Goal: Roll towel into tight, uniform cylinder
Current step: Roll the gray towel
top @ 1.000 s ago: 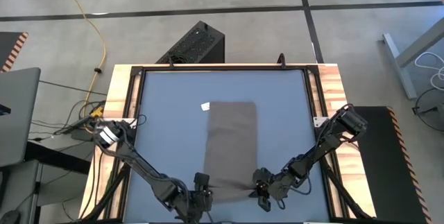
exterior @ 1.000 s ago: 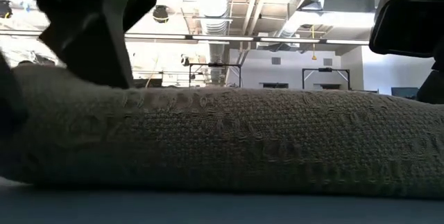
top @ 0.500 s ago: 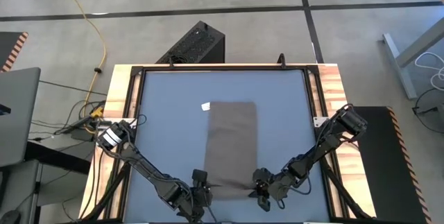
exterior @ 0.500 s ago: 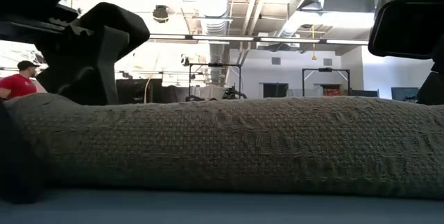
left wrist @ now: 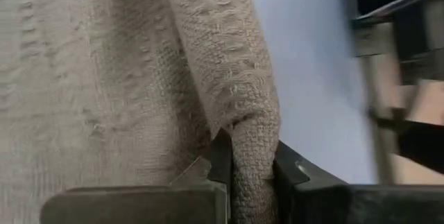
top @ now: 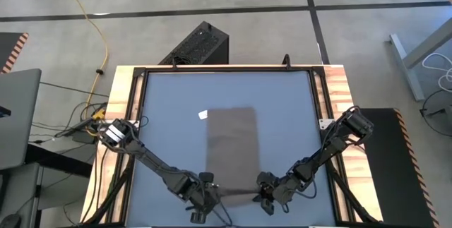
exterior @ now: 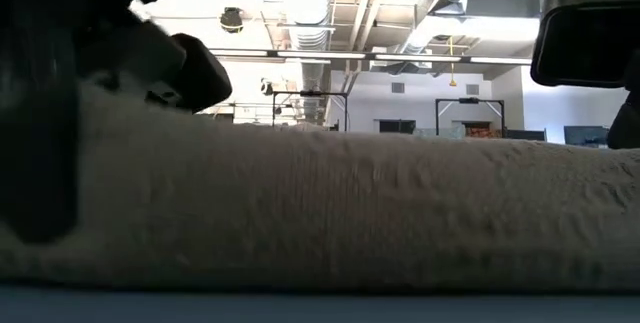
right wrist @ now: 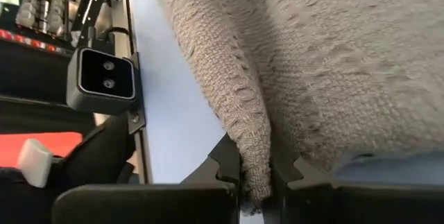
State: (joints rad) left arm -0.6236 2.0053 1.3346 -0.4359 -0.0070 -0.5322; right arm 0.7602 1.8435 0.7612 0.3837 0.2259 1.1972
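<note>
I see the towel [top: 231, 147] as a taupe grey-brown strip with a coarse woven texture, and a small white tag [top: 203, 114] at its far corner. It lies on a pale blue-grey table [top: 169, 108] edged by a black frame and light wooden side rails. My left gripper [left wrist: 251, 172] is dark grey, almost black, with the beige knit pinched between its fingers; my right gripper [right wrist: 255, 172] is the same dark tone, clamping a looped, sandy-brown fold. In the right wrist view, a black camera box [right wrist: 105, 75] sits at the table's edge. Beyond the table the floor is grey concrete, crossed by a yellow cable [top: 99, 16].
</note>
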